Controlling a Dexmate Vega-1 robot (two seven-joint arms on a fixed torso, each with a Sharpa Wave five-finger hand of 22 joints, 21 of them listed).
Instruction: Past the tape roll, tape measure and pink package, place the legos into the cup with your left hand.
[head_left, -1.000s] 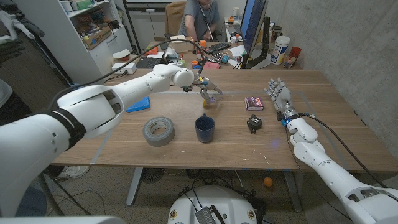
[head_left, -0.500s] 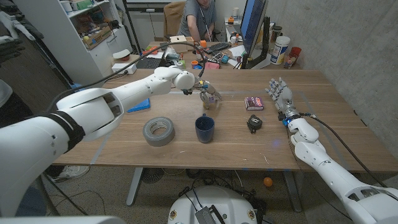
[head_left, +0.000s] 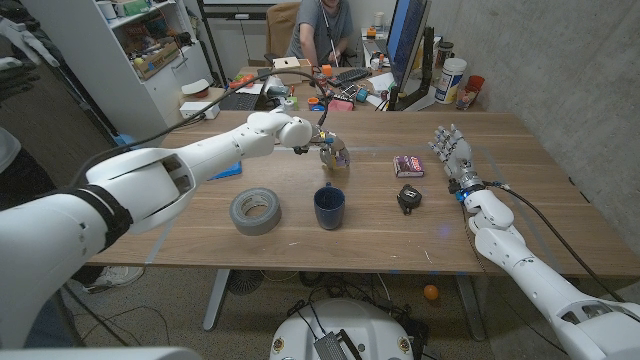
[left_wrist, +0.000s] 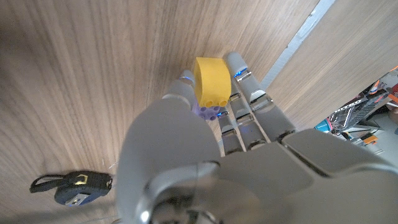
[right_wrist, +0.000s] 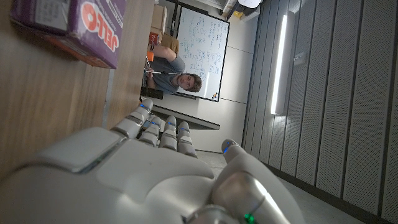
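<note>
Legos (left_wrist: 210, 84) sit between left hand's closing fingers on table (head_left: 520, 200); right hand (head_left: 449, 152) spread, holding nothing.

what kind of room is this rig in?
Likely an office or lab workspace: a person sits at a cluttered desk with a monitor behind the table, shelves stand at the side, and a whiteboard hangs on the wall.

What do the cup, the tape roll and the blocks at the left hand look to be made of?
Cup: dark blue, glossy with highlights, probably glazed ceramic or hard plastic. Tape roll: dull grey with a wide core, looks like cloth duct tape. Legos between the left hand's closing fingers: smooth, evenly coloured yellow and purple, with moulded studs, so likely plastic.
</note>
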